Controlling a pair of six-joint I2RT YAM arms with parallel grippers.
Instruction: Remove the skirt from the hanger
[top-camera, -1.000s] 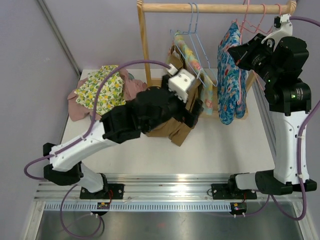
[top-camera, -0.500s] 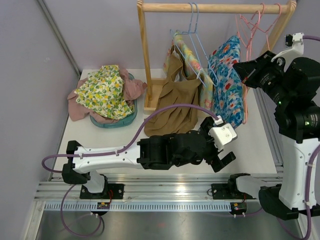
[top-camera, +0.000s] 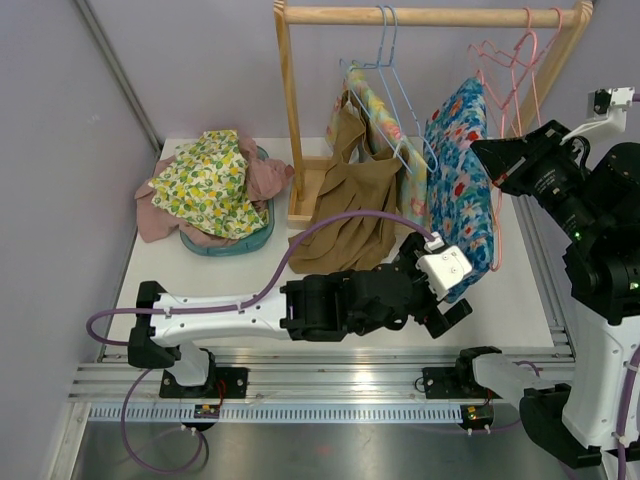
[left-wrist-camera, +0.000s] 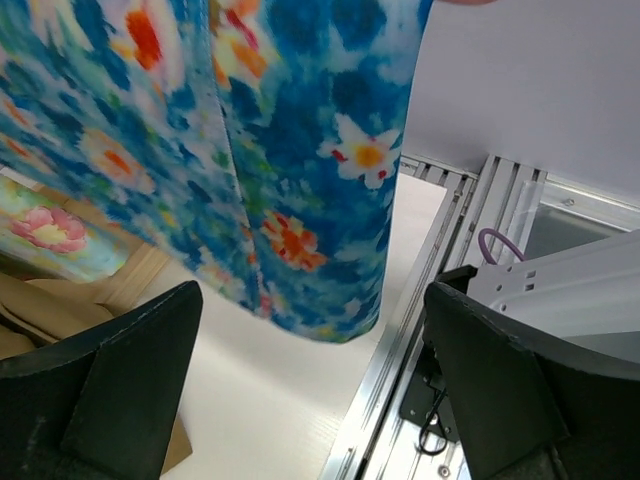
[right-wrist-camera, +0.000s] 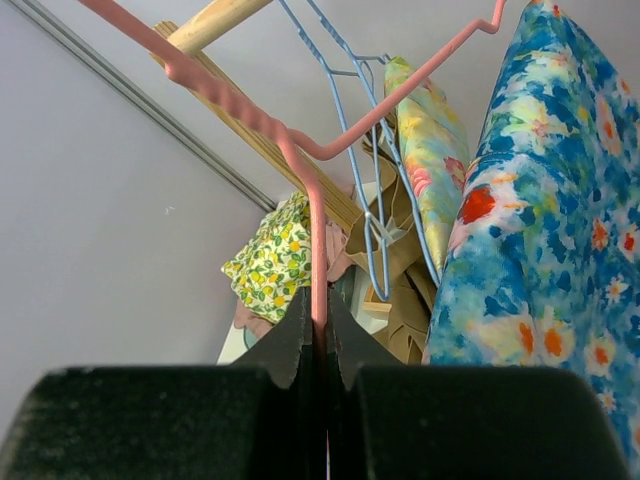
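Right jaws: clamped shut on thin pink wire hanger (right-wrist-camera: 318, 250). Left jaws: spread wide, empty, at lower hem of blue floral skirt (left-wrist-camera: 300, 150). Skirt soft, draped, hanging on that hanger, clear of round wooden rail (top-camera: 430, 15), over white worktop (top-camera: 200, 275).

Bare white tabletop (top-camera: 515, 300) lies open right of the hanging blue floral skirt (top-camera: 460, 190) (tan cloth garment (top-camera: 350, 215) crowds its left).

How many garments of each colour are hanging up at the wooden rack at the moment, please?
Blue floral skirt: 0
Brown garment: 1
Pale floral garment: 1
Total: 2
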